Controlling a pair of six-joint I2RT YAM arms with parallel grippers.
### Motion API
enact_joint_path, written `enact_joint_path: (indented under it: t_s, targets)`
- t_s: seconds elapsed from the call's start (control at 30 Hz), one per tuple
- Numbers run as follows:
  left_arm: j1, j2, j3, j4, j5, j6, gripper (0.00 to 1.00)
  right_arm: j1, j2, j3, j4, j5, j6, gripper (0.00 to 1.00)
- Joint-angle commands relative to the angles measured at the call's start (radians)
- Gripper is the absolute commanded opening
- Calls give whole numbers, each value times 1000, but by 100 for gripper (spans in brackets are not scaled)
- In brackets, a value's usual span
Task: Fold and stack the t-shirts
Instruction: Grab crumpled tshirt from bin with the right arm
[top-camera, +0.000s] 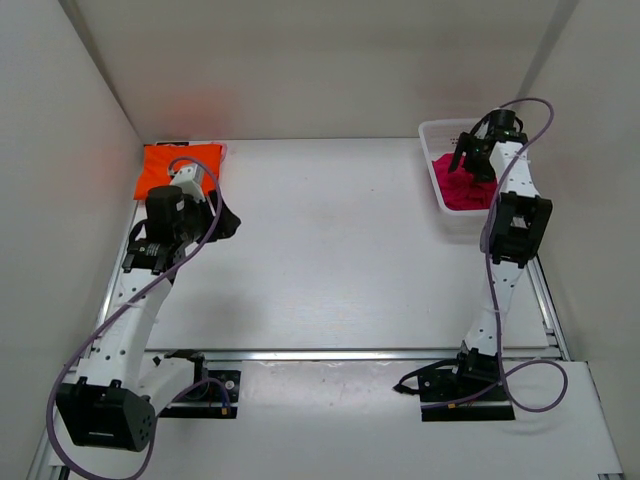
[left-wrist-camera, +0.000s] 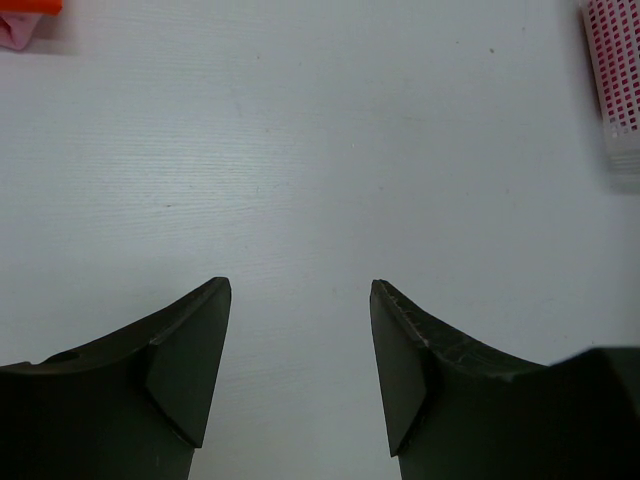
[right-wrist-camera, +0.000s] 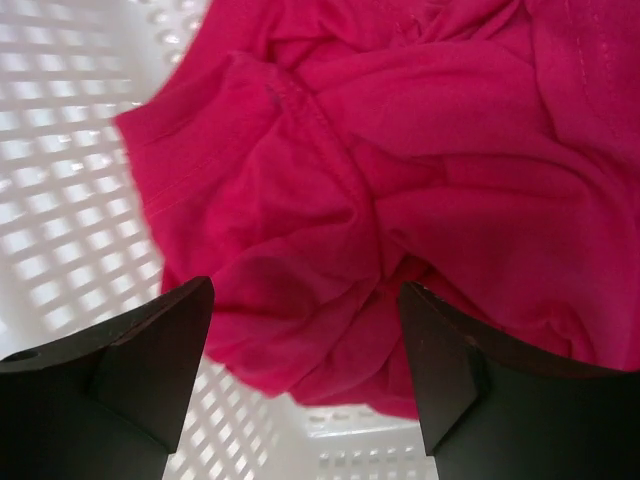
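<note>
You have the white surface (top-camera: 340, 250) spread out under both arms. At its far right corner sits the white mesh basket (top-camera: 432, 130). The deep magenta t-shirt (top-camera: 455, 185) lies crumpled inside it, covering much of the bottom. At the far left corner you see the orange t-shirt (top-camera: 175, 160) lying flat and folded on the surface, with a sliver of the light pink t-shirt (left-wrist-camera: 18, 30) showing right at its edge. Your right end effector (right-wrist-camera: 305, 288) hovers over the basket, just above the magenta fabric, released, its jaws spread wide with no cloth pinched between them. Your left end effector (left-wrist-camera: 300, 285) hangs just on the near side of the orange t-shirt, over bare surface, its jaws likewise apart and gripping nothing.
</note>
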Motion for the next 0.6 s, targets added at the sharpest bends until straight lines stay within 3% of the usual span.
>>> enact_joint_path:
  t_s: [0.0,0.17,0.23,0.3,0.33,0.57]
  targets:
    - [3,1,9,25,6,-3,69,10,16,75,-28,74,1,74]
    - [-25,29,7,36,-8,-5,68,7,68,101,-54,117,0,70]
    - [-32,26,6,35,-14,0,69,6,73,97,-60,100,-11,50]
    - [-23,21,-7,48,-9,-12,70,-2,68,103,-76,80,-2,5]
    - [-20,16,-7,53,-11,-17,69,-1,54,109,-68,81,-5,0]
    - [-23,13,-8,59,3,-31,69,-5,-191,101,-48,34,24,0]
